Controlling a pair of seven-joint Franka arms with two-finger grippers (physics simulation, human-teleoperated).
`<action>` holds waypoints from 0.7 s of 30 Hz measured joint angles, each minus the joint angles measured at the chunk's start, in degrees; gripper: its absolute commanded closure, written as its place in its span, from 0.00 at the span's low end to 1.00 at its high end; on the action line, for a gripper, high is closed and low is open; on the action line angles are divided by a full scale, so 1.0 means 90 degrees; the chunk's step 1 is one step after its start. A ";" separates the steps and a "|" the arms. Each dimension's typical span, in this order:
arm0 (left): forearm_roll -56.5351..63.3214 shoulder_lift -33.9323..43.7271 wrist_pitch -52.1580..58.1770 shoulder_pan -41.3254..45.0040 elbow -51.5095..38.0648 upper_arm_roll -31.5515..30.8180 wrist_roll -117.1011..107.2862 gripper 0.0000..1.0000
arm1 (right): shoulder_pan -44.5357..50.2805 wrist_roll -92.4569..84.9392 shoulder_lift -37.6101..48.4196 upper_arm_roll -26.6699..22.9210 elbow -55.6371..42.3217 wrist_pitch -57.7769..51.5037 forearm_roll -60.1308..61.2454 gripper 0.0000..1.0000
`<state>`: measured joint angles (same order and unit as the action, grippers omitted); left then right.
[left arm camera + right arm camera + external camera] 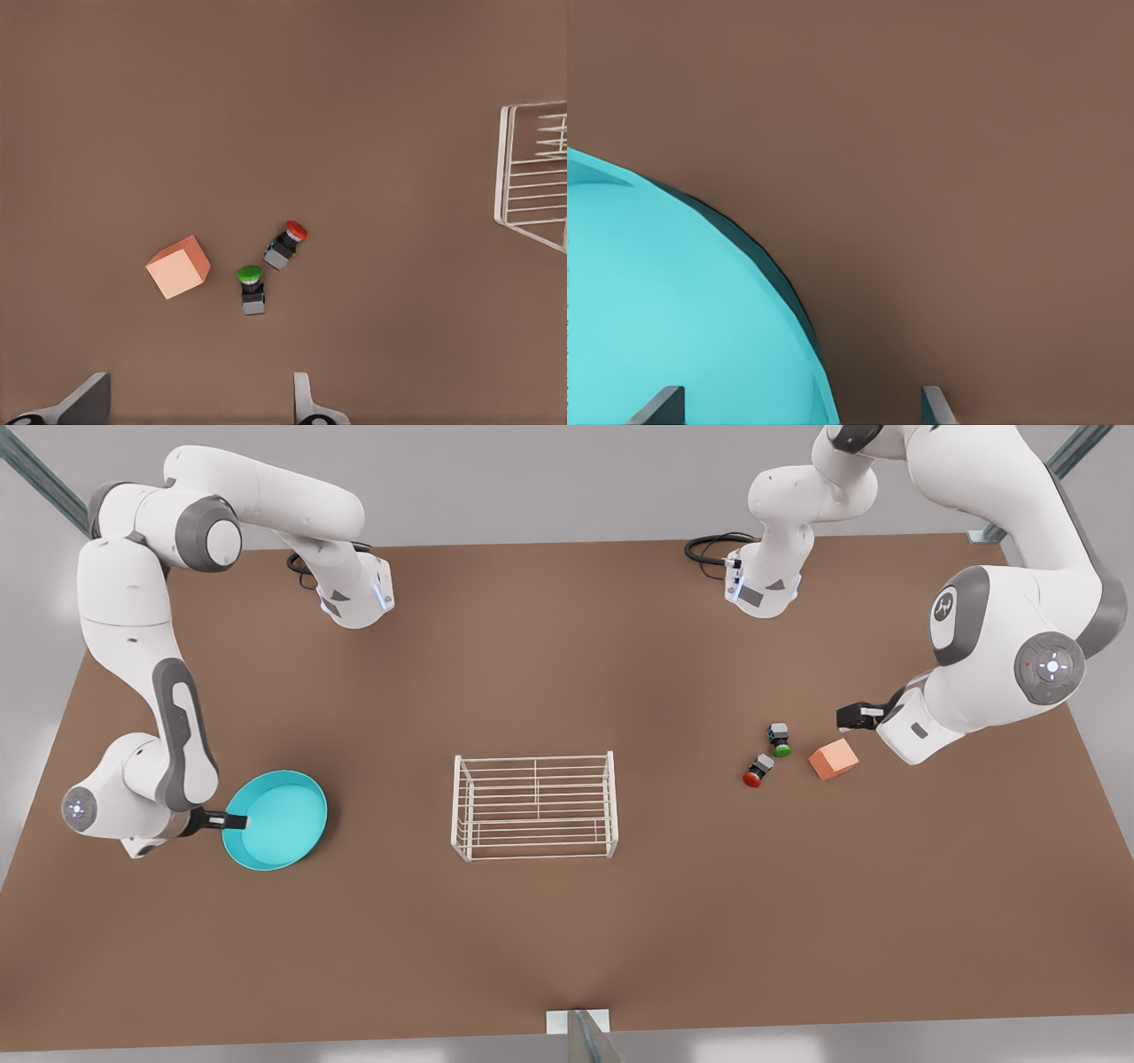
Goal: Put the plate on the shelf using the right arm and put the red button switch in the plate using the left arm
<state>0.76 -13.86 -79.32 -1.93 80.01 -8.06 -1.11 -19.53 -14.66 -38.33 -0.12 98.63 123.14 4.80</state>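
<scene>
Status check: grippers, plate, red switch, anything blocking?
Right gripper open at plate rim. Left gripper open, near red button switch. Green switch close beside it; shelf bare.

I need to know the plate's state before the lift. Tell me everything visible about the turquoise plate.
The round, shallow turquoise plate has a low raised rim and a smooth, glossy-looking inside with nothing in it. It lies flat on the brown table, at the front view's left, apart from the white wire shelf. The right gripper is at its rim, fingers open astride the edge.
</scene>
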 measured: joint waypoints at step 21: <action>0.0000 -0.0048 0.0009 -0.0010 0.0029 -0.0010 0.0017 0.00 | 0.0014 -0.0373 0.0032 0.0123 -0.0392 -0.0104 0.0319 0.79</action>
<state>0.76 -14.30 -79.23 -2.02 80.27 -8.15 -0.96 -19.40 -18.02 -38.04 0.99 95.10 122.21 7.67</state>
